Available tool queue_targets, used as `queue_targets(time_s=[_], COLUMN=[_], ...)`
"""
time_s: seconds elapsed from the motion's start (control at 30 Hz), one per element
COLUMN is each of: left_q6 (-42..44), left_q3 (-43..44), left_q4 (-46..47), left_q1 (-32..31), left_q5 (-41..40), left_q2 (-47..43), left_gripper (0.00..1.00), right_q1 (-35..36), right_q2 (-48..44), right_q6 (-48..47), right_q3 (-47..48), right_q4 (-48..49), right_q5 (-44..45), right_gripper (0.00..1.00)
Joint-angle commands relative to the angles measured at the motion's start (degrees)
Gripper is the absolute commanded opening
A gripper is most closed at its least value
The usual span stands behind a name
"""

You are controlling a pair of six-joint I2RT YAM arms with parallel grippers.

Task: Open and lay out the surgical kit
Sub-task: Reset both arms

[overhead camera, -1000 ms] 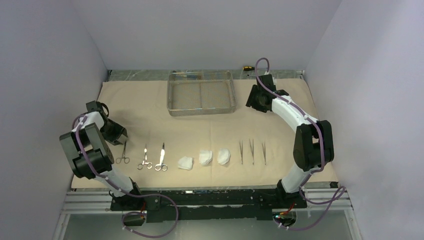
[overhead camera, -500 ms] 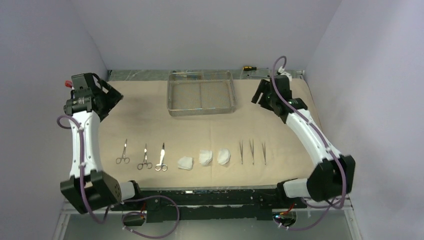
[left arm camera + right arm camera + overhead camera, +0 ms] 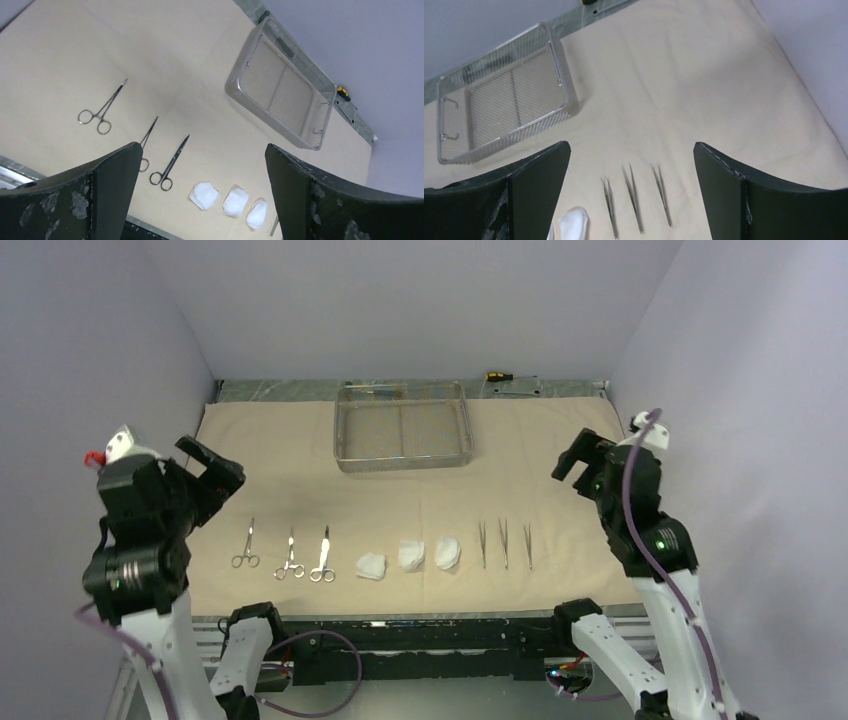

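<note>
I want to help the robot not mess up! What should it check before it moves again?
1. Cloth spread flat: ok.
2. Tray on the far part of the cloth, mesh floor looks bare: ok.
3. Two clamps and a pair of scissors in a row, none overlapping: ok.
4. Three gauze pads side by side in the middle: ok.
5. Three tweezers in a row on the right: ok.
6. Left hand and right hand open, holding nothing, raised off the cloth: ok.
</note>
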Motion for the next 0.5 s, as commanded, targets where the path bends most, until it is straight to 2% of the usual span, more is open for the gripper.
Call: queue_targets(time_s=[0.0, 0.2, 0.47], left_q6=[1.6, 3.4, 9.1], left_q3=[6.1, 16.8, 20.3], left_q4=[-9.4, -15.9, -19.0], left_q1=[0.1, 0.0, 0.1], left_q5=[-0.1, -0.4, -4.7], left_q2=[-4.3, -7.5, -13.0], left_gripper=[0.99, 0.99, 0.99], right_q1=[-0.2, -0.2, -0.2], right_q2=[-4.3, -6.9, -11.1], right_q6=[-2.5, -4.6, -8.3], right_q3=[5.7, 12.5, 18.5], right_q4=[-6.9, -10.7, -11.3], right_q5=[2.8, 2.2, 4.0], right_gripper=[0.99, 0.99, 0.99])
